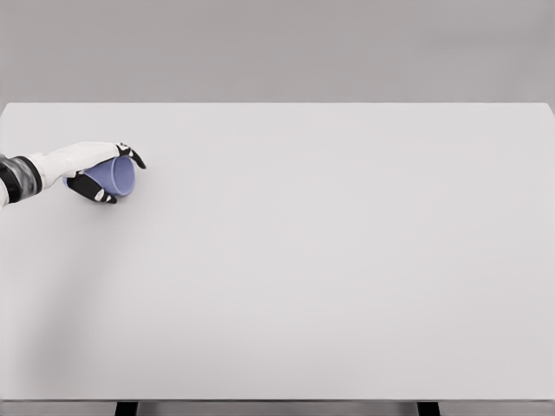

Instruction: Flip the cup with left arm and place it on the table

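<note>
The white left hand (97, 170) grasps the small lavender-blue cup (120, 176) near the white desk's (329, 277) left edge; the cup lies sideways, mouth facing right.

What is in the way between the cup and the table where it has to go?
Nothing visible. The left hand already grips the purple cup, tilted on its side at the table's far left.

The cup (121, 176) lies tilted in the left hand (94, 170), over the table's (329, 260) far left.
</note>
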